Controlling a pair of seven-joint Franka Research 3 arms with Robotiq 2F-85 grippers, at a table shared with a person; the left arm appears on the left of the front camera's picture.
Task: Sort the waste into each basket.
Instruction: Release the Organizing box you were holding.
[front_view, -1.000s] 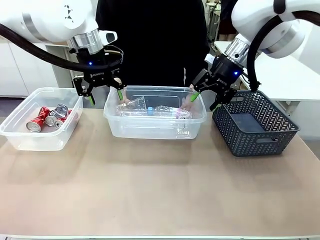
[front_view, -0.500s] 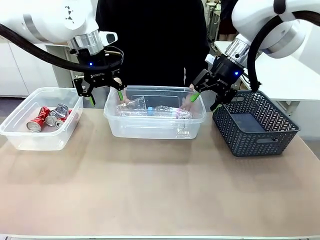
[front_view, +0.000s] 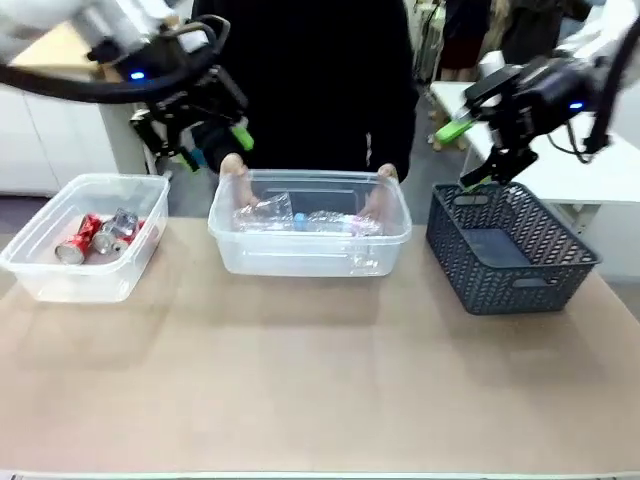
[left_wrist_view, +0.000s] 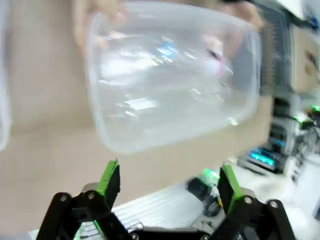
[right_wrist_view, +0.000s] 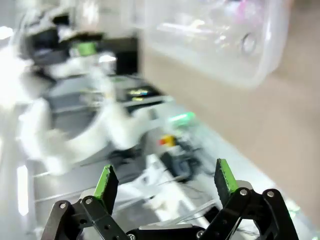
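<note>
Two clear tubs stand at the table's far side. Red-and-silver cans (front_view: 98, 236) lie in the left tub (front_view: 70, 282). Clear bottles (front_view: 300, 220) lie in the middle tub (front_view: 300, 262), with a person's hands (front_view: 232, 166) on its far corners. My left gripper (front_view: 212, 146) hangs open and blurred in the air between the two tubs, with nothing in it. My right gripper (front_view: 466, 156) is open and bare above the dark basket's far left corner. The left wrist view looks down past its open gripper (left_wrist_view: 169, 181) onto the middle tub (left_wrist_view: 107, 137). In the right wrist view, beyond the open gripper (right_wrist_view: 164, 181), that tub (right_wrist_view: 250, 65) sits at the top right.
A dark lattice basket (front_view: 520, 262) stands at the right of the table with nothing in it. The person in dark clothes (front_view: 310, 80) stands close behind the middle tub. The near half of the tan table (front_view: 320, 380) is bare.
Both arms have risen from the middle tub's corners, left gripper up, right gripper up and right over the basket. Both stay open. The tubs have not moved.
</note>
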